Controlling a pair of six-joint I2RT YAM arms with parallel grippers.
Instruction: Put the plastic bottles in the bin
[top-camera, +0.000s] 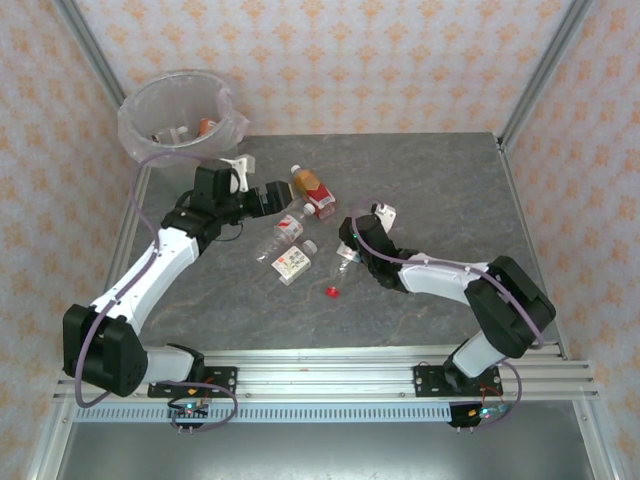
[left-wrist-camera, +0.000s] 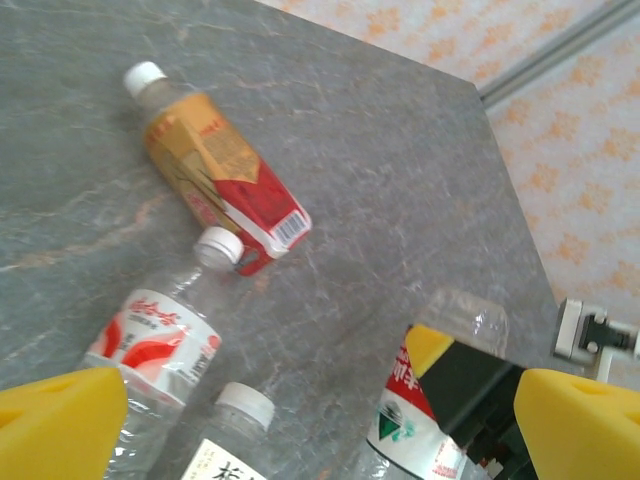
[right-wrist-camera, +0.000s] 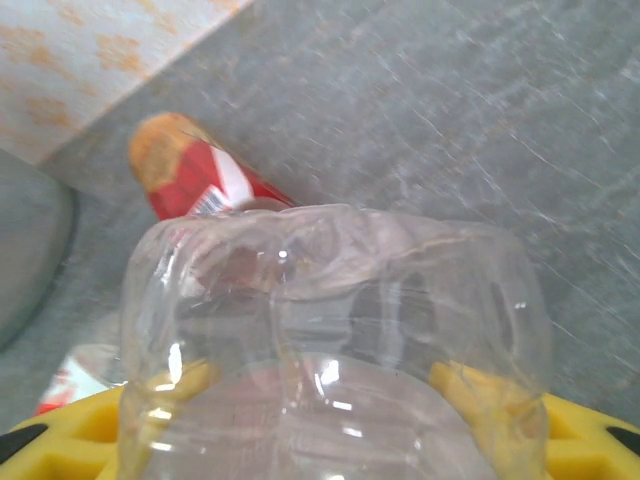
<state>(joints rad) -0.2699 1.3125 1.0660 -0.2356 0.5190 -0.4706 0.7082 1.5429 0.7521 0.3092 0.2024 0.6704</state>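
Three plastic bottles lie mid-table: an amber one with a red label (top-camera: 312, 190) (left-wrist-camera: 215, 165), a clear one with a red-and-white label (top-camera: 285, 232) (left-wrist-camera: 150, 345), and a clear one with a white label (top-camera: 293, 262) (left-wrist-camera: 235, 440). My left gripper (top-camera: 262, 195) (left-wrist-camera: 320, 430) hovers open just left of them, holding nothing. A fourth clear bottle (top-camera: 347, 257) (right-wrist-camera: 330, 300) (left-wrist-camera: 430, 410) sits between the yellow fingers (right-wrist-camera: 480, 390) of my right gripper (top-camera: 352, 243) (right-wrist-camera: 330, 400), which press on both its sides. The bin (top-camera: 135, 125) stands at the far left corner with bottles inside.
A red cap (top-camera: 331, 292) is on the neck of the bottle in my right gripper. The table's metal frame posts (top-camera: 535, 75) rise at the far corners. Open grey tabletop (top-camera: 440, 190) stretches to the right and far side.
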